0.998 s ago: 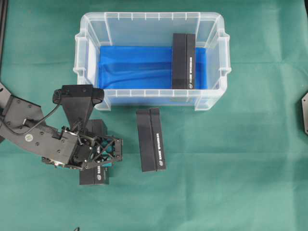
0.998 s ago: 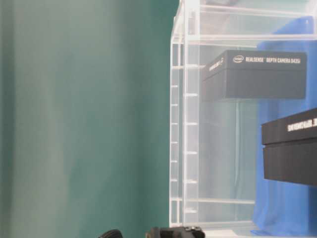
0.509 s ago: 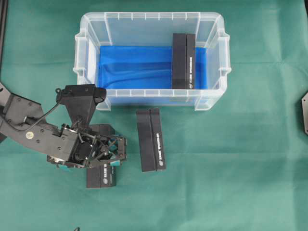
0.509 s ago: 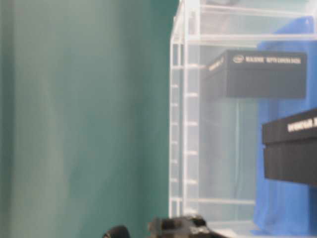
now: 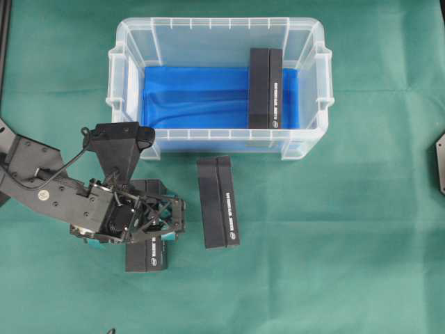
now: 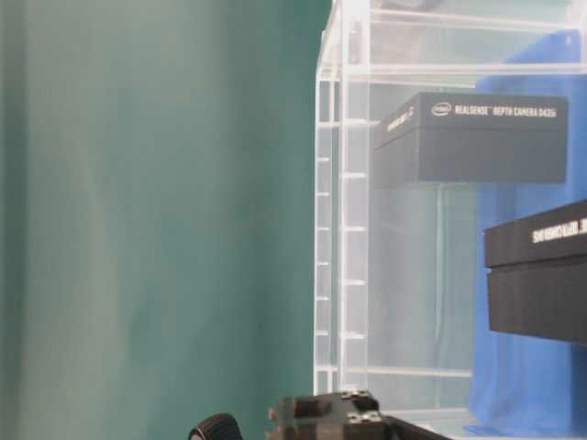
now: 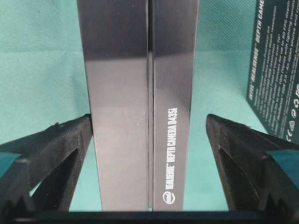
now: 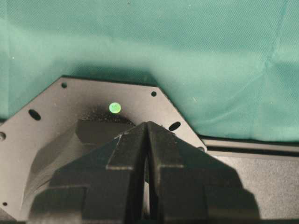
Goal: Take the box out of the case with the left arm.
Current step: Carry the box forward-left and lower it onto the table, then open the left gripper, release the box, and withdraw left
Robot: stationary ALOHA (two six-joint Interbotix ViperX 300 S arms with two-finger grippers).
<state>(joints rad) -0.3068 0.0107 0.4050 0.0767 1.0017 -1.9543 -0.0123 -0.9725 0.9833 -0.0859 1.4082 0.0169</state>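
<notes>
- overhead view: the case [image 5: 220,35] sits at about 12 o'clock on the green surface [image 5: 361,243], blue cloth [image 5: 188,94] lining its bottom
- one black box [image 5: 265,88] is inside the case, lying along the 3 o'clock end of the cloth, long side running 12 to 6
- a second black box [image 5: 218,202] lies out on the surface just past the case's 6 o'clock wall, not touching it, tilted a touch off straight
- a third black box [image 5: 147,252] is on the surface at about 8 o'clock from the middle one, mostly hidden under the left arm [image 5: 42,188]
- the left tool [image 5: 154,224] hangs right over that third box with its fingers spread wide, so it's open and not gripping anything
- left wrist view backs that up: box [image 7: 140,102] sits upright in frame between the two fingers [image 7: 51,149], a clear gap of green on the right side; on the left the finger is right up against the box edge, can't tell if it touches
- edge of the middle box [image 7: 278,65] shows at 2 o'clock in that wrist view
- right tool [image 8: 147,177] is parked over a black plate [image 8: 70,112] at the surface edge, its fingers pressed together, so closed with nothing in it
- table-level view just shows the clear case wall [image 6: 344,229], two boxes and the top of the left arm [image 6: 321,417] at 6 o'clock
</notes>
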